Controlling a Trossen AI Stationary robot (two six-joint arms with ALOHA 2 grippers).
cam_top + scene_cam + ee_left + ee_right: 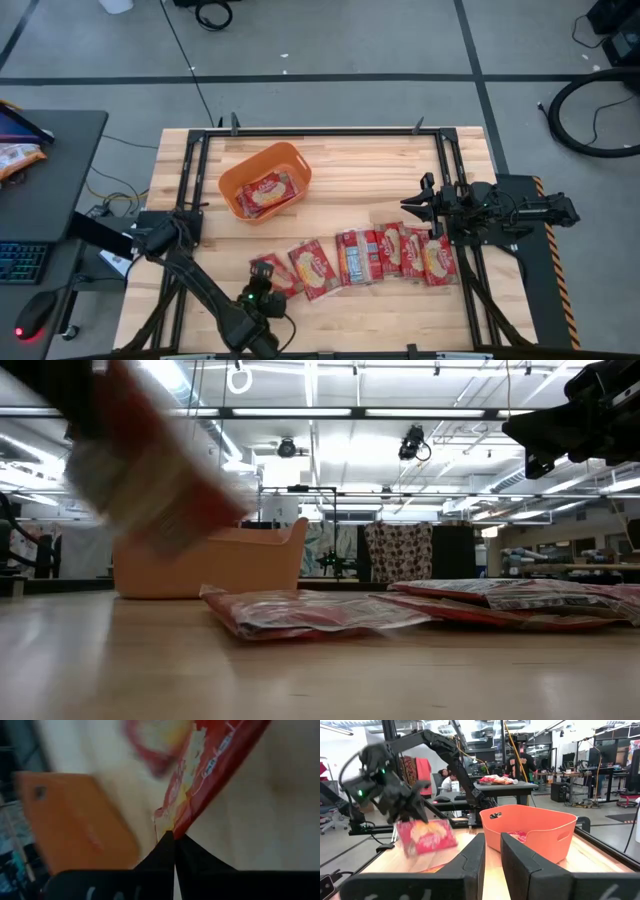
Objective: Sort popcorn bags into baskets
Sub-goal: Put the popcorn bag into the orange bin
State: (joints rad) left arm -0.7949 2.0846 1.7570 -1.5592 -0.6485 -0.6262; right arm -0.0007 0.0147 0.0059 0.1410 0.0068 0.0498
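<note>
The left gripper point(262, 290) is at the near edge of the table point(330, 320), at the left end of a row of popcorn bags. Its fingers are squeezed tight on the edge of one red popcorn bag point(426, 836). In the right wrist view that bag hangs in the air, off the wood. In the left wrist view the two dark fingers point(167, 852) meet at a point and pinch the bag's thin edge.

Next to it, five more popcorn bags point(375, 255) lie flat in a row on the table. Some of them overlap at the sides. The row runs toward the right side of the table.

The right gripper point(418, 205) waits behind the right part of that row, up above the wood. Its fingers stand a small way apart and hold nothing.

Farther back, on the left half of the table, sits the orange basket point(240, 178). It is tilted a bit to the table's edges. More than one popcorn bag point(267, 192) lies inside it.
</note>
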